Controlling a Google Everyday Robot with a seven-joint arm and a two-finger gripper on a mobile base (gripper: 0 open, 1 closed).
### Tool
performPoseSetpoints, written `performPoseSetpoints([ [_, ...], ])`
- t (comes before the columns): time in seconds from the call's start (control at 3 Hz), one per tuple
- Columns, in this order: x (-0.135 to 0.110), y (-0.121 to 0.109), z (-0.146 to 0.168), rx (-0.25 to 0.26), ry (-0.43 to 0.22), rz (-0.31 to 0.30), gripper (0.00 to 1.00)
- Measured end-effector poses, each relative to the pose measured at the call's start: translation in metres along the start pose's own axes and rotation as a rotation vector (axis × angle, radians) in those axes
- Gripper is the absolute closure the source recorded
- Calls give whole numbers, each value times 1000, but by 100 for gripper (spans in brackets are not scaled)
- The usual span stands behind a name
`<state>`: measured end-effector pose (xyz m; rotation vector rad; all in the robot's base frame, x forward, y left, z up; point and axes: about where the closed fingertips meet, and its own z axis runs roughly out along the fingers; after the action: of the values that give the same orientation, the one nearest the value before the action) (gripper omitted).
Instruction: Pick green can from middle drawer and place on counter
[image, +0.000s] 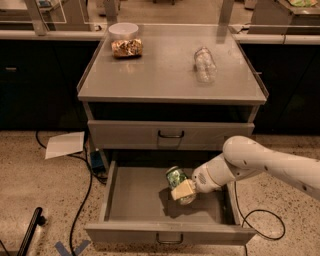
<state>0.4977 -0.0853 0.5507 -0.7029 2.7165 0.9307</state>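
Observation:
The green can (175, 177) is tilted inside the open middle drawer (135, 200), right of its middle. My gripper (183, 190) comes in from the right on a white arm and is shut on the can, its pale fingers (182, 190) around the can's lower end. The can appears lifted slightly above the drawer floor, with a shadow beneath it. The counter (160, 70) is the grey metal top above, with raised side rims.
On the counter lie a clear crinkled plastic bottle (204, 64) at right and a gold-brown snack packet (126, 47) with a white bowl (123, 30) behind it. The upper drawer front (170, 134) is closed. Paper (65, 144) and cables lie on the floor at left.

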Motion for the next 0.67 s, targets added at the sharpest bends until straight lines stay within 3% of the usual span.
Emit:
performPoseSetpoints([
  [0.33, 1, 81, -23, 41, -35, -129, 100],
  [0.67, -14, 157, -59, 105, -91, -265, 100],
])
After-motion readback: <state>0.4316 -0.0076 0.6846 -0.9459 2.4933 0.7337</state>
